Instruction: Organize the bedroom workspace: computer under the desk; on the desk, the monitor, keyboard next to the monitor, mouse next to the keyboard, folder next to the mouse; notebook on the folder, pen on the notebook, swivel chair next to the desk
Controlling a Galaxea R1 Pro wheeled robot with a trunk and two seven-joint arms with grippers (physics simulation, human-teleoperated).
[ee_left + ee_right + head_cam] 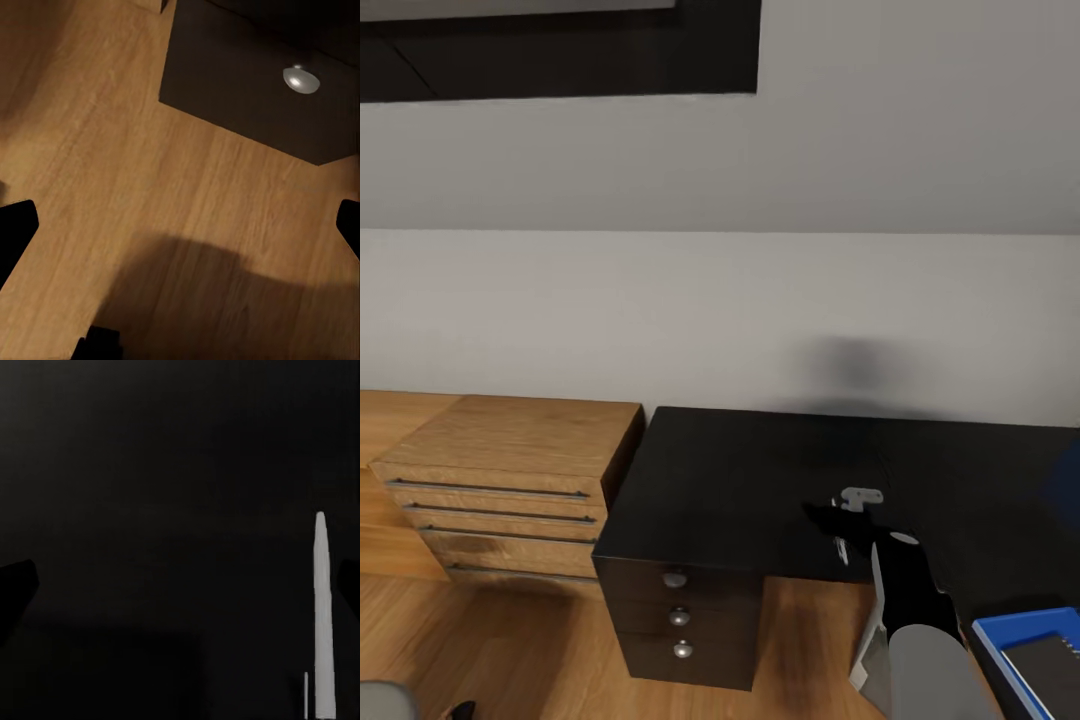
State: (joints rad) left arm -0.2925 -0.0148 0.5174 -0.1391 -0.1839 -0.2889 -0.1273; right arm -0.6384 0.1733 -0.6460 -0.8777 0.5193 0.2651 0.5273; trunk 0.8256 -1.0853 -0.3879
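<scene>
The desk (pixel 740 470) has a black top and a black drawer pedestal under its left end. My right gripper (pixel 830 522) hovers low over the top, open. In the right wrist view, the gripper (pixel 180 585) has its fingers spread wide, and the white pen (pixel 322 615) lies flat on the black surface just inside one of the fingers (pixel 349 585). The pen (pixel 841 548) shows as a thin white streak in the head view. The blue folder (pixel 1000 650) lies at the bottom right corner with a dark notebook (pixel 1050 668) on it. What the folder rests on is cut off. My left gripper (pixel 180 225) hangs open over the floor.
A light wooden drawer chest (pixel 510 480) stands against the desk's left side. The black pedestal's drawers carry silver knobs (pixel 678 615), and one knob (pixel 301 79) appears in the left wrist view. A wooden floor (pixel 112 150) lies in front, and a grey wall rises behind.
</scene>
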